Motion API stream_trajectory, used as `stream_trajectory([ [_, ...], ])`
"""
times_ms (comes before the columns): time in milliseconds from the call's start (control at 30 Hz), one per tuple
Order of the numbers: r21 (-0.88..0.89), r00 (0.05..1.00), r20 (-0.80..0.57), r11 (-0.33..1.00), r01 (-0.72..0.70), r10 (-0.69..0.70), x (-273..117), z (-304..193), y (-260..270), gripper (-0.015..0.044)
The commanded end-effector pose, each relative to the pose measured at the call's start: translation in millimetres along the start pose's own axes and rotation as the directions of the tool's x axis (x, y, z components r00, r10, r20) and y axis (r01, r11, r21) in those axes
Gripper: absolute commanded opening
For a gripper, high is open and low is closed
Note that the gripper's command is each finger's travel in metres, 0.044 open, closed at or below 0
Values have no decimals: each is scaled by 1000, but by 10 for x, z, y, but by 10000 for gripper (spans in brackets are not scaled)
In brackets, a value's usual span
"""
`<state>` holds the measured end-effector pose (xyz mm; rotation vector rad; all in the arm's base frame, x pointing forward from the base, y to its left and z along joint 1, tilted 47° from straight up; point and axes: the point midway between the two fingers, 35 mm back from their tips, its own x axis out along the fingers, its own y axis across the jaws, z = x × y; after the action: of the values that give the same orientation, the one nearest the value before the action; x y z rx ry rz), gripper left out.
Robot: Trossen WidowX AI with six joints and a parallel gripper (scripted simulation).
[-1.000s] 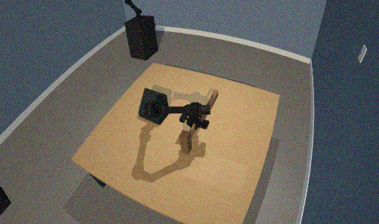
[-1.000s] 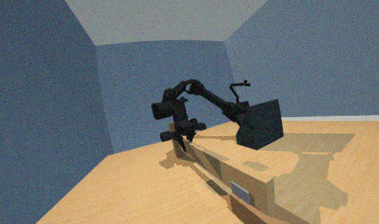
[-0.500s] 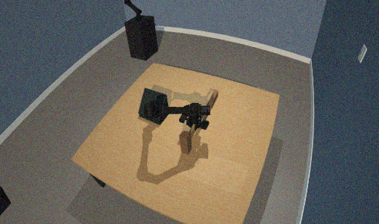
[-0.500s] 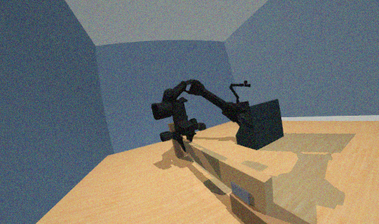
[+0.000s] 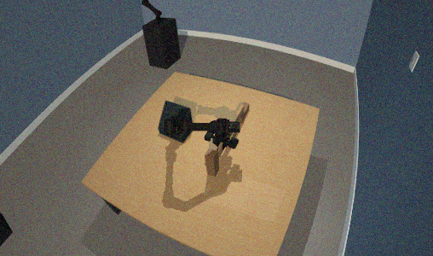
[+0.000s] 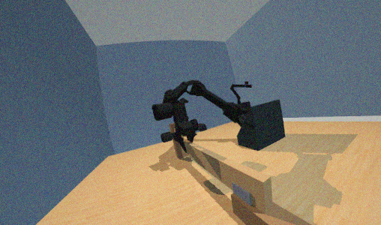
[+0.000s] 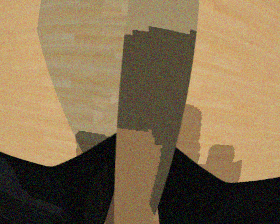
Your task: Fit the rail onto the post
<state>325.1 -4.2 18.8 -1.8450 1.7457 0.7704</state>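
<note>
1. Rail. The long wooden bed rail [image 5: 240,124] [image 6: 231,170] [image 7: 151,80] runs over the table [image 5: 271,171] [image 6: 85,180] [image 7: 251,75], from the footboard block [image 6: 244,208] towards the wooden post [image 5: 211,162] [image 6: 177,148].
2. Pincer. The gripper [image 5: 220,147] [image 6: 188,145] [image 7: 139,139] is closed upon the rail, one finger to each side, near the post end.
3. Handling. The rail is presumably stiff and light to moderate in weight; its length should magnify small turns of the wrist. Plain wooden sides should grip well, though the rail may pitch between the fingers.
4. Place of hold. A grasp across the narrow width, close to the post end, appears suitable: it gives control of the holes while the bracket bears the opposite end. Too high a lift could unseat that end.
5. Receptacles. No box, tray or bowl is seen. The nearest equivalent is the blue-grey bracket [image 6: 241,193] at the footboard block; the rail's end lies beside it in the exterior view, but its seating cannot be judged.
6. Holes and pegs. Neither is distinguishable, so their engagement cannot be told. Level alignment, then a straight push towards the post, would be the sensible course before release.
</note>
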Motion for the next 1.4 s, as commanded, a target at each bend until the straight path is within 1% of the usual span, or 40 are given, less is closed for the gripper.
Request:
stream_trajectory([
  [0, -5, 1000, -3, 1000, 2, -2, -5, -21, -2, 0],
  [1367, -5, 1000, -4, 1000, 2, -2, -17, -146, -8, 0],
])
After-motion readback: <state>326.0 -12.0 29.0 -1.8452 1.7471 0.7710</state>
